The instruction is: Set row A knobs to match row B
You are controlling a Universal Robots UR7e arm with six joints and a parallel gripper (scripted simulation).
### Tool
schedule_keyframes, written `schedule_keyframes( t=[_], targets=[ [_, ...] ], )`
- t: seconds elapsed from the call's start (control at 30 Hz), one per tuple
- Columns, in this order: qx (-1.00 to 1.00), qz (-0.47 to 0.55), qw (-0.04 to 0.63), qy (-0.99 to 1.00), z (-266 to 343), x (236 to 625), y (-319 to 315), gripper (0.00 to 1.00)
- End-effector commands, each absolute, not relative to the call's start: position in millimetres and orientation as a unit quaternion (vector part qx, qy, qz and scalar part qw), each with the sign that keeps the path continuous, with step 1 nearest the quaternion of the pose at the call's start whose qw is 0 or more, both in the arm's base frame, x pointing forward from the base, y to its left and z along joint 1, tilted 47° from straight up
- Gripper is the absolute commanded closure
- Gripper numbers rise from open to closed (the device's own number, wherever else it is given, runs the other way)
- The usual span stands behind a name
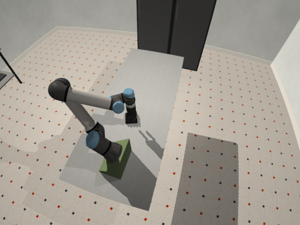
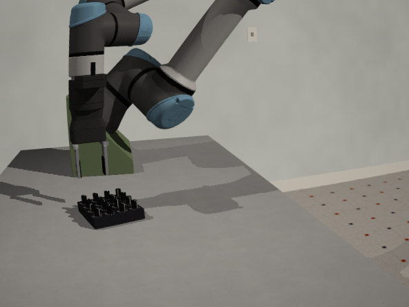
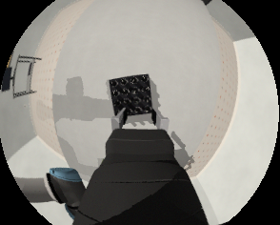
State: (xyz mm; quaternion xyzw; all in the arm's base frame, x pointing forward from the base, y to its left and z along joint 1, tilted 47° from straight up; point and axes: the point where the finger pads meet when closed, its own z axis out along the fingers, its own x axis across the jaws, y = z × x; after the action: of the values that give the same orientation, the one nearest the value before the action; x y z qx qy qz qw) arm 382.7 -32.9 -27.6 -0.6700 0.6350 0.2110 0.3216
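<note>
The black knob box stands upright on the grey table. Its knobs stand up from the top in rows. White lines show on some knobs, but the marks and printed names are too small to read, and I cannot make out the socket. My gripper is open and empty, pointing down above the box level. In the wrist view its two fingers stand apart at the box's lower edge. In the top view the fingers are hidden. No finger visibly touches a knob.
The arm's green base block stands on the table, behind the gripper in the exterior view. A dark cabinet stands beyond the table's far end. Shadows of the arm and fingers fall on the table around the box.
</note>
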Motion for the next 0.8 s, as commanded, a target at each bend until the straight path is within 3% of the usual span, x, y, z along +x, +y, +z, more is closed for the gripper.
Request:
schedule_keyframes(
  t=[0.0, 0.77],
  targets=[
    [-0.693, 0.199, 0.337, 0.606, -28.4, 378.6, -23.3, 0.0],
    [-0.707, 0.191, 0.346, 0.587, -28.8, 375.5, -16.5, 0.0]
  ],
)
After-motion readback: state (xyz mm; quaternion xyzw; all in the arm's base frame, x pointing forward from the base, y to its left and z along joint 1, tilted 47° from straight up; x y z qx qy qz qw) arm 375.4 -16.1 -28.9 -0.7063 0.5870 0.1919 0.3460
